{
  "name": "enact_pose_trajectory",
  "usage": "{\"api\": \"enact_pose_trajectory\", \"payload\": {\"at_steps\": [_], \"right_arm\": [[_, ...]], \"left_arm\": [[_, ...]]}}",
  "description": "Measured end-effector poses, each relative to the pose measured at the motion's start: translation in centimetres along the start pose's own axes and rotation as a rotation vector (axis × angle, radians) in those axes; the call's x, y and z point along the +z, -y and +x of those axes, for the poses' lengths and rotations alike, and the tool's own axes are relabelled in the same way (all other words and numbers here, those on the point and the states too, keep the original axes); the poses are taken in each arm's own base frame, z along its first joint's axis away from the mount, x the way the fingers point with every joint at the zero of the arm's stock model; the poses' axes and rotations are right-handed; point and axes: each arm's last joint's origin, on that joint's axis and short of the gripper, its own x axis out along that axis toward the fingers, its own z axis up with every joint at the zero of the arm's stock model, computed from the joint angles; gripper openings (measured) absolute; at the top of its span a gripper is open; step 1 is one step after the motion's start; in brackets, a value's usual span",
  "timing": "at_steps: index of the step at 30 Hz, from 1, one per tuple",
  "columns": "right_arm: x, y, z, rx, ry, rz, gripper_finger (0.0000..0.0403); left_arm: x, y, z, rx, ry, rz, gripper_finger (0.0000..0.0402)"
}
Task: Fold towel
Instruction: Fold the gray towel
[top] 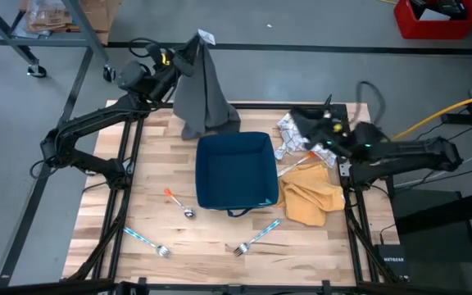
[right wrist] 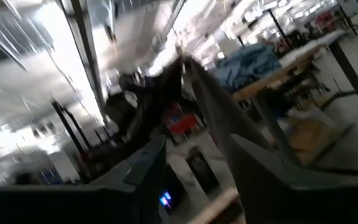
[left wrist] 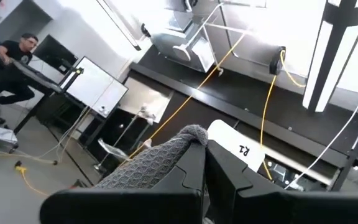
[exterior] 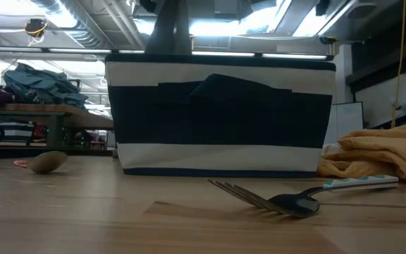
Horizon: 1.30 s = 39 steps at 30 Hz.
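A grey towel (top: pixel 205 90) hangs over the table's far edge, just behind a dark blue bin (top: pixel 234 170). My left gripper (top: pixel 188 51) is raised there and shut on the towel's top end, beside a white tag (left wrist: pixel 240 149). In the low view the towel (exterior: pixel 171 25) shows above the striped bin (exterior: pixel 220 116), which hides its lower end. My right gripper (top: pixel 303 123) stands open and raised over the table's far right, touching nothing; its fingers (right wrist: pixel 148 171) are spread with only the room between them. My left gripper pinches the towel's uppermost bunched end (left wrist: pixel 166 155) between its two fingers, next to the white tag. The fingers slant upward. The towel hangs below them in slack folds, its lower end (top: pixel 215 127) down by the bin's far wall; whether it rests on the table I cannot tell.
A yellow cloth (top: pixel 311 201) and a patterned cloth (top: pixel 289 135) lie right of the bin. A spoon (top: pixel 180 205) and two forks (top: pixel 147 242) (top: pixel 256 238) lie on the near half of the wooden table (top: pixel 105 197). In the low view a fork (exterior: pixel 280 201) lies close.
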Motion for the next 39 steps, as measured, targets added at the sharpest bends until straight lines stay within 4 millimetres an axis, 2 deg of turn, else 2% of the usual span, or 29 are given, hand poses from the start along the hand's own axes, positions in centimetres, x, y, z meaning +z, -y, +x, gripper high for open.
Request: {"api": "enact_pose_trajectory", "payload": {"at_steps": [11,14,20,24,31,35,39], "right_arm": [[-5.2,-2.4,8.1,-0.064,-0.141,-0.05,0.0177],[-6.7,-2.4,10.3,-0.06,-0.171,0.01,0.0177],[-10.7,-1.1,13.9,-0.057,-0.27,0.067,0.0177],[-13.0,-0.6,15.4,-0.077,-0.307,0.121,0.0177],[-16.9,-0.1,16.8,-0.053,-0.418,0.24,0.0177],[-19.4,0.5,17.5,-0.065,-0.473,0.26,0.0177],[-20.8,0.9,18.1,-0.074,-0.487,0.256,0.0177]], "left_arm": [[2.3,1.3,-0.4,-0.145,0.225,-0.073,0.0],[2.6,1.5,-0.5,-0.167,0.257,-0.091,0.0],[2.6,1.6,-0.5,-0.177,0.256,-0.136,0.0],[2.6,1.6,-0.5,-0.179,0.257,-0.144,0.0],[2.7,1.6,-0.5,-0.186,0.257,-0.189,0.0],[2.6,1.6,-0.5,-0.189,0.254,-0.215,0.0],[2.6,1.6,-0.5,-0.194,0.251,-0.25,0.0]]}}
